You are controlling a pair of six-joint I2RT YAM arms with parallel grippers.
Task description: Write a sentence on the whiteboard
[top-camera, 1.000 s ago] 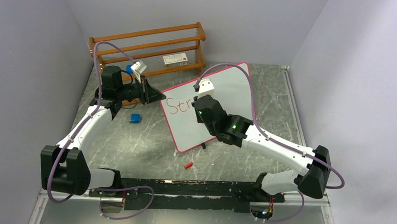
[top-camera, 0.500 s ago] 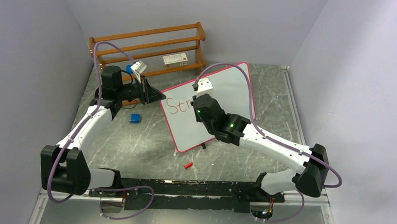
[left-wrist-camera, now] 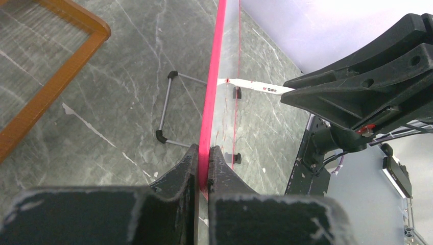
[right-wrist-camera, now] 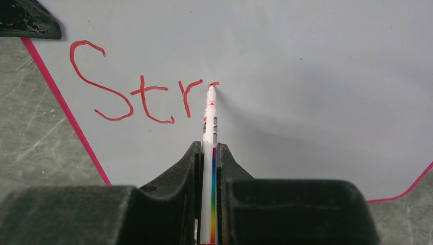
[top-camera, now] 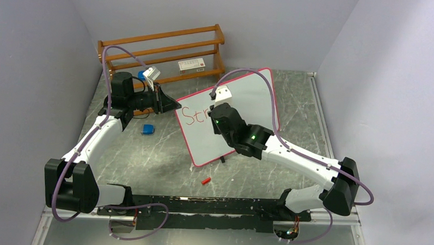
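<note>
The whiteboard [top-camera: 248, 96] stands tilted on small black feet, white with a pink-red rim [left-wrist-camera: 213, 92]. My left gripper [left-wrist-camera: 203, 149] is shut on that rim at the board's left edge [top-camera: 175, 107]. My right gripper [right-wrist-camera: 207, 145] is shut on a white marker [right-wrist-camera: 208, 122] with a rainbow stripe. The marker's red tip touches the board just right of the red letters "Str" [right-wrist-camera: 138, 94], where a short new stroke begins. In the top view the right wrist [top-camera: 226, 120] covers the board's middle, and the sentence [top-camera: 194, 115] shows only as "Str".
A wooden rack [top-camera: 163, 50] with a small white box [top-camera: 191, 65] stands behind the board. A blue object [top-camera: 147, 129] lies on the table left of the board. A red marker cap [top-camera: 205, 181] lies in front of it. Grey walls close in on both sides.
The right wrist has shifted slightly left along the board with the marker. The left arm and the board have stayed where they were.
</note>
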